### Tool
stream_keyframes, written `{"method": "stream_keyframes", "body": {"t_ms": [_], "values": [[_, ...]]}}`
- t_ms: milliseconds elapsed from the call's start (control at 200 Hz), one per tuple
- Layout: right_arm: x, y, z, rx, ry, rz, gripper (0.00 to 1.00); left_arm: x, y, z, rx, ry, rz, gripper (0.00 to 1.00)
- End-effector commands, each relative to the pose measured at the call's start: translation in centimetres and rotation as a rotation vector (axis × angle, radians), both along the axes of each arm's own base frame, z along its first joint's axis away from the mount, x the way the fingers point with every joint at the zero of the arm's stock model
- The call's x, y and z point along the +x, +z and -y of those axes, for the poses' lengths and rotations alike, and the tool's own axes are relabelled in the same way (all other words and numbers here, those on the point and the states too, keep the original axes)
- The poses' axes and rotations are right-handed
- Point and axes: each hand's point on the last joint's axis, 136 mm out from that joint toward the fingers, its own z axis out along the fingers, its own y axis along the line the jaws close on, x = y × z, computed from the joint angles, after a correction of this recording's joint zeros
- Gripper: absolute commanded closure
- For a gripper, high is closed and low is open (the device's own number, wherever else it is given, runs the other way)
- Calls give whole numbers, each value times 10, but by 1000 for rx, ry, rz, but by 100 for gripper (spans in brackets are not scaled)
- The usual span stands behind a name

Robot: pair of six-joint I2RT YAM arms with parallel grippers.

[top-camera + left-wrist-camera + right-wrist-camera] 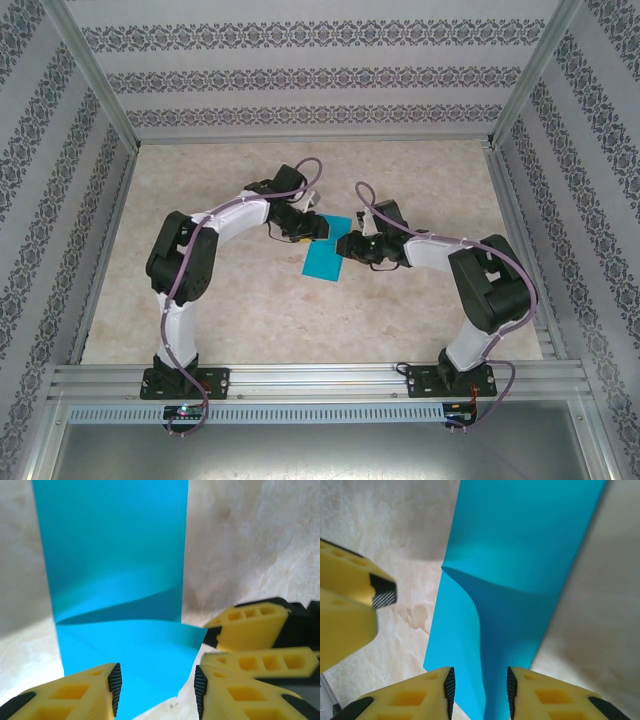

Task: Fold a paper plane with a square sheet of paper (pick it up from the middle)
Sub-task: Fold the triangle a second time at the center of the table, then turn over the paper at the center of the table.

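Note:
The square sheet of paper (322, 262) is teal-blue and lies on the table between the two arms as a narrow rectangle, folded over lengthwise. In the left wrist view the paper (115, 555) has its upper layer lifted a little, and it casts a shadow. My left gripper (157, 687) is open above the paper's near corner, and nothing touches its pads. My right gripper (479, 690) is open too, and the paper's (520, 545) raised, curling flap runs between its pads without being pinched. From above, the left gripper (316, 228) and right gripper (343, 244) nearly meet over the paper's middle. The paper plane is not finished yet.
The beige marbled table (240, 300) is walled by patterned panels and an aluminium frame (320, 380) along the near edge. The right gripper's yellow fingers (250, 625) crowd the left wrist view, and a left finger (350, 600) shows in the right wrist view.

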Motion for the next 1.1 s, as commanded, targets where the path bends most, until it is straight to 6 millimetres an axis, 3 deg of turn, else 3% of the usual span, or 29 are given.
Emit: {"method": "stream_keyframes", "body": {"t_ms": [0,295,475,679,1094], "values": [[6,2,-15,6,68,31,65,-4,14,-13,4,3,37,48],[4,-12,-37,0,148,13,72,-11,22,-30,-79,74,38,42],[2,-13,-41,16,162,11,86,-11,28,-36,-134,110,42,39],[3,15,-44,75,178,69,99,-8,34,-45,-199,178,46,36],[-3,90,-51,327,200,155,100,-9,73,-39,-433,313,55,34]]}}
